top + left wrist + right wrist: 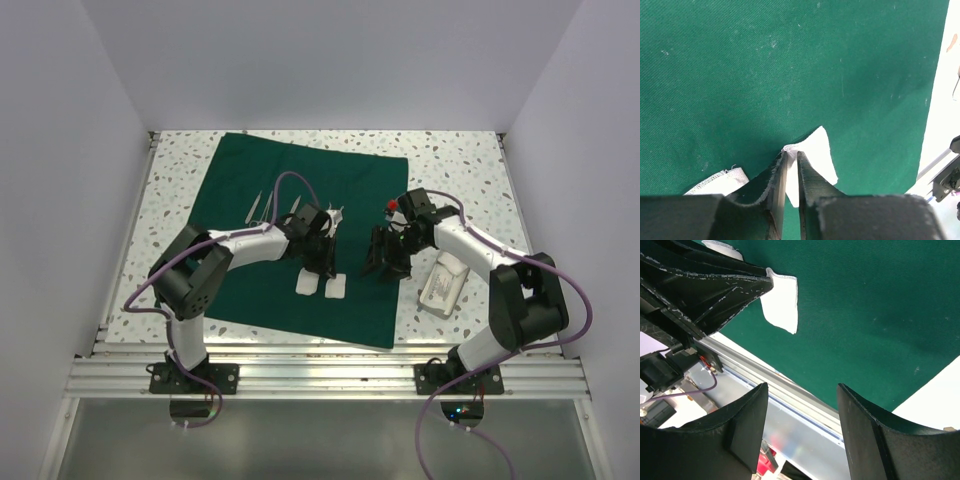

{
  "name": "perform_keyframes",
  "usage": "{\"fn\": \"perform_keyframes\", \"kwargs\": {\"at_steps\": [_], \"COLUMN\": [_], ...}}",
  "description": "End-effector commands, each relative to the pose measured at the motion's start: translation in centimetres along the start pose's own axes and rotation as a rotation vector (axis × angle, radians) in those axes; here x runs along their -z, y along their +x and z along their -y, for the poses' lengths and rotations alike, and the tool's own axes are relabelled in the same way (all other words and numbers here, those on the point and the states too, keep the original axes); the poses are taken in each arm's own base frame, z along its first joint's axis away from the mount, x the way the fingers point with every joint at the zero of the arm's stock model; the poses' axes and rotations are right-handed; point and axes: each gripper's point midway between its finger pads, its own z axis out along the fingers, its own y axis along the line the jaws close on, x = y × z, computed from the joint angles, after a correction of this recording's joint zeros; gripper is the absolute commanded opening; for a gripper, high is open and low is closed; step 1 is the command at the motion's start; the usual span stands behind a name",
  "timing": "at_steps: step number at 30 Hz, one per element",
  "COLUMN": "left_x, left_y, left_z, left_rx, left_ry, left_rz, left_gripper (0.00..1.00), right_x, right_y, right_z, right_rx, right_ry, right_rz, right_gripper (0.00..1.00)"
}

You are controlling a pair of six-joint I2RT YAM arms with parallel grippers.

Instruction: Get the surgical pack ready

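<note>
The dark green drape (250, 290) lies flat on the table. My left gripper (326, 268) is over its near middle, shut on the corner of a white gauze square (816, 150) that it pinches just above the cloth (790, 65). A second gauze square (720, 181) lies flat beside it. My right gripper (385, 262) is open and empty just right of the left one; its view shows the held gauze (782, 302) hanging from the left fingers. Steel instruments (262, 205) lie on the drape's far part. The white tray (443, 283) sits on the table, right of the drape.
The table's aluminium front rail (790, 390) runs just below the drape's near edge. A small red part (388, 207) shows on the right arm. White walls close the table on the left, right and back.
</note>
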Motion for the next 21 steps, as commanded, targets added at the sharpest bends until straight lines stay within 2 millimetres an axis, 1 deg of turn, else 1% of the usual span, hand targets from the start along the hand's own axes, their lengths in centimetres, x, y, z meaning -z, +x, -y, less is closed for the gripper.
{"fn": "perform_keyframes", "kwargs": {"at_steps": [1, 2, 4, 5, 8, 10, 14, 16, 17, 21], "left_x": [0.3, 0.4, 0.5, 0.5, 0.5, 0.3, 0.0, 0.0, 0.1, 0.7], "left_y": [-0.6, -0.6, -0.5, -0.5, -0.6, -0.4, 0.0, 0.0, -0.1, -1.0], "left_z": [-0.6, -0.8, -0.9, -1.2, -1.2, -1.4, -2.3, -2.6, -2.6, -2.3], "left_rx": [-0.011, -0.011, -0.015, -0.013, -0.017, -0.018, -0.024, -0.035, -0.04, -0.06], "left_ry": [-0.054, -0.066, -0.073, -0.083, -0.085, -0.09, -0.125, -0.14, -0.143, -0.144], "left_rz": [0.027, 0.03, 0.032, 0.034, 0.041, 0.036, 0.029, 0.034, 0.041, 0.074], "left_gripper": [0.19, 0.22, 0.24, 0.26, 0.28, 0.28, 0.24, 0.17, 0.14, 0.08], "right_x": [0.3, 0.3, 0.3, 0.3, 0.3, 0.3, 0.5, 0.6, 0.5, 0.6], "right_y": [0.0, 0.0, 0.1, 0.1, 0.1, 0.2, 0.2, 0.3, 0.3, 0.3], "right_z": [-0.3, -0.2, -0.3, -0.3, -0.3, -0.3, -0.2, -0.4, -0.3, -0.4], "right_rx": [0.022, 0.019, 0.019, 0.022, 0.022, 0.025, 0.026, 0.03, 0.029, 0.03], "right_ry": [-0.018, -0.019, -0.02, -0.022, -0.022, -0.021, -0.018, -0.021, -0.02, -0.023], "right_rz": [0.007, 0.006, 0.003, 0.004, 0.005, 0.001, 0.004, 0.006, 0.004, 0.007], "right_gripper": [0.61, 0.61, 0.61, 0.61, 0.61, 0.61, 0.61, 0.61, 0.6, 0.61]}}
